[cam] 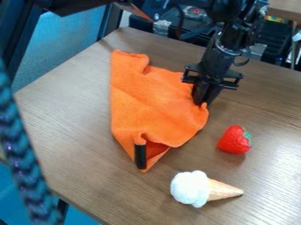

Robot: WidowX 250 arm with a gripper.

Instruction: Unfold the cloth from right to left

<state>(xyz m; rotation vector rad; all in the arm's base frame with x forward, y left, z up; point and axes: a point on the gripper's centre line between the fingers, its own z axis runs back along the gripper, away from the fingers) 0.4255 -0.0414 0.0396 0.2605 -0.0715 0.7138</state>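
- Orange cloth (147,101) on the wood-grain table (76,110), left of center in view; long and uneven, narrowing to a point at its near end.
- Far end wavy along its rim; near end folded over, a darker red-orange pocket showing under the fold.
- Short black strip (140,156) at that near end, lying lengthwise against the cloth.
- Gripper (201,103) hangs down at the cloth's right edge in view, slightly tilted; jaws drawn in, clamped on a small pinch of fabric.
- Toy strawberry (234,140) right of the cloth, apart from it, green leaves toward the view's right.
- Toy ice cream cone (203,189) on its side, nearer the camera; white scoop left, cone tip right.
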